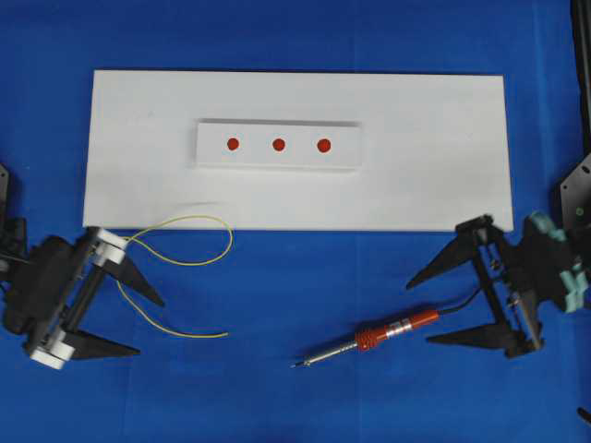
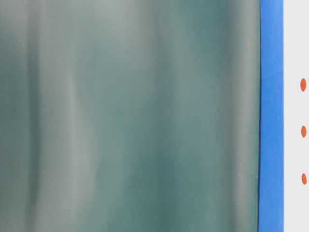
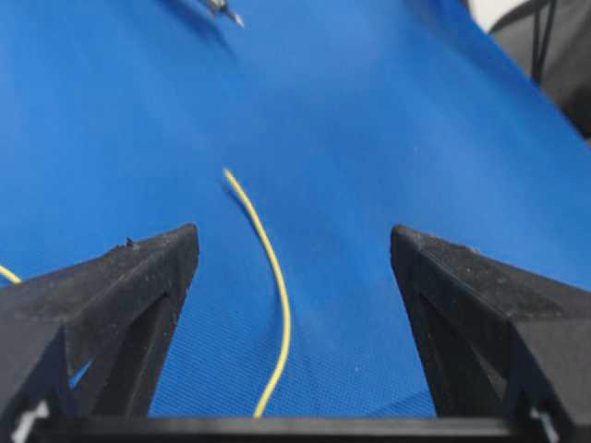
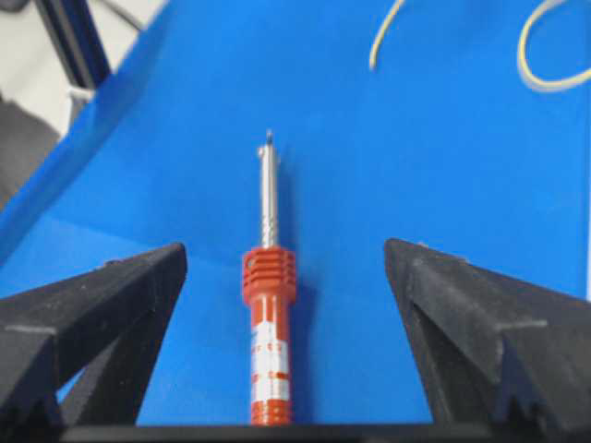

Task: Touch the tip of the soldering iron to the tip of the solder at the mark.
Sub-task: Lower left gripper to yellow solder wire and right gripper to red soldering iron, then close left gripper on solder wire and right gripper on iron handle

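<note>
Left gripper [image 1: 152,325] gapes wide astride the solder [image 1: 180,261] at seven o'clock of the white board [image 1: 443,185]; right gripper [image 1: 417,309] gapes too, soldering iron [image 1: 374,338] lying at its nine o'clock, ungrasped

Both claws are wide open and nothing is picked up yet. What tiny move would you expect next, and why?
Probably each gripper drops straight down and closes. The right gripper is open with the soldering iron lying on the blue mat between its fingers, and the left gripper is open astride the solder. Both items must be held before their tips can meet at a red mark.
</note>
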